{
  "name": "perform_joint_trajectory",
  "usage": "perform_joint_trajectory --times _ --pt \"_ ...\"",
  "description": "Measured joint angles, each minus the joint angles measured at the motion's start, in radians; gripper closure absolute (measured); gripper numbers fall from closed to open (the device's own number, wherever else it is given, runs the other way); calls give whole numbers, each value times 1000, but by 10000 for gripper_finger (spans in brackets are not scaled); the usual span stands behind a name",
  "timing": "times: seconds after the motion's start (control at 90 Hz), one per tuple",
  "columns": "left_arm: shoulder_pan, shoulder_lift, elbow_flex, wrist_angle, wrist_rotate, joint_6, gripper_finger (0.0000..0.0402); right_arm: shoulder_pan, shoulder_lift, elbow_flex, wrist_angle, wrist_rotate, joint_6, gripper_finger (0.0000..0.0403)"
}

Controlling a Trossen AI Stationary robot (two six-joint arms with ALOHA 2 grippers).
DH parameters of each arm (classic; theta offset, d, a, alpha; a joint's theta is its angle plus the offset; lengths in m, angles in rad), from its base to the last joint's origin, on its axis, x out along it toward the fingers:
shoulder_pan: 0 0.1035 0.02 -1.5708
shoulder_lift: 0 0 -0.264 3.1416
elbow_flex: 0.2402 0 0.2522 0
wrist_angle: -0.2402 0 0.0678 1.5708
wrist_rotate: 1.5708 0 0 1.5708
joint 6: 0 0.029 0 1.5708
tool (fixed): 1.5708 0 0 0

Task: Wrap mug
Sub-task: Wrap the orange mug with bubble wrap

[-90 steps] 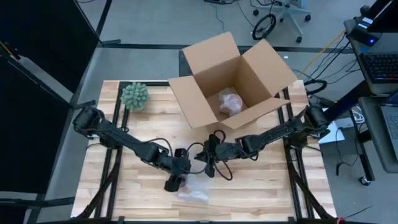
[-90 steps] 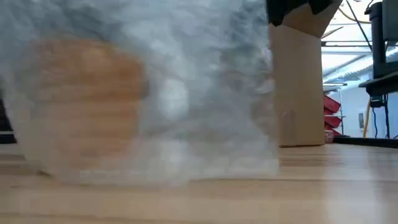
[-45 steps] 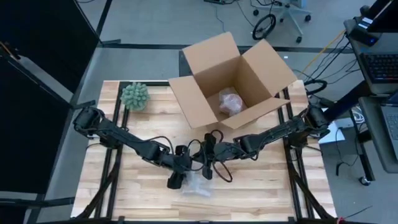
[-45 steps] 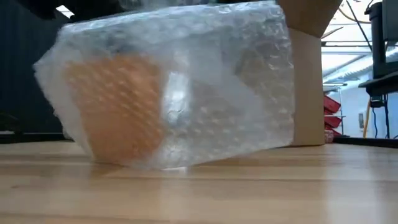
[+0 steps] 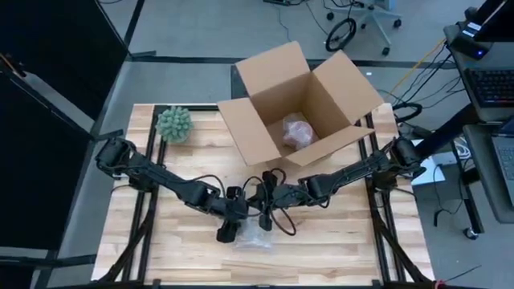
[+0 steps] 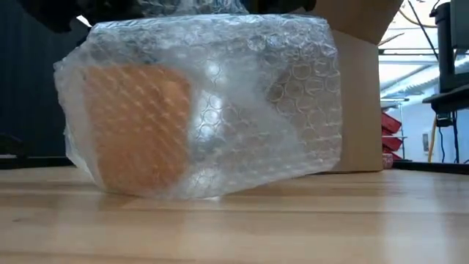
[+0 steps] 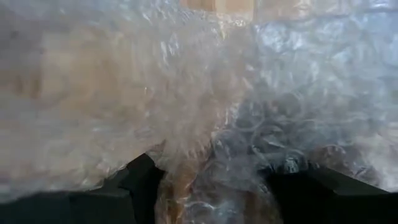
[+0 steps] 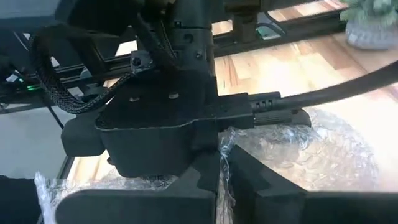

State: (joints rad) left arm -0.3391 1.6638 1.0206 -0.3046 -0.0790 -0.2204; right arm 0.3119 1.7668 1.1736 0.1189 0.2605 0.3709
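Wrapped mug [image 6: 135, 125] sits low centre of the high view on the worktop [image 5: 337, 241], bubble wrap [image 6: 242, 95] bulging round it.

Left hand [image 5: 241, 221] clenched on wrap; right hand [image 5: 261, 217] pinches a fold.

We judge: ceramic, heavy-ish, fragile; wrap soft, slippery. Grip on gathered film, not the mug body.

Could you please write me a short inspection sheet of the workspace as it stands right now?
Surface: wooden table, bare slats showing around the work.
Job's things: bubble-wrapped mug standing upright near the table's front edge; a second wrapped bundle sits inside the open cardboard box at the back.
Clutter: green spiky plant at the back left corner.
Grippers: left gripper and right gripper meet over the mug; the right gripper pinches a fold of wrap.
Cables: black loops hang off both wrists over the mug.
Surroundings: office chair base on the floor; keyboard on a side desk.
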Motion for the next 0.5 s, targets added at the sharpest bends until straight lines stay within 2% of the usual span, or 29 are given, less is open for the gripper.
perform_joint_trajectory --times 0.044,0.156,0.5 --pt "2 -1 0 -6 -12 -3 173 -1 1 0 -24 23 7 403" --pt "12 -26 5 -46 -35 -14 173 2 8 -2 -54 4 4 403" --pt "23 -117 47 -142 -28 27 173 -2 5 -2 -12 37 -26 403"
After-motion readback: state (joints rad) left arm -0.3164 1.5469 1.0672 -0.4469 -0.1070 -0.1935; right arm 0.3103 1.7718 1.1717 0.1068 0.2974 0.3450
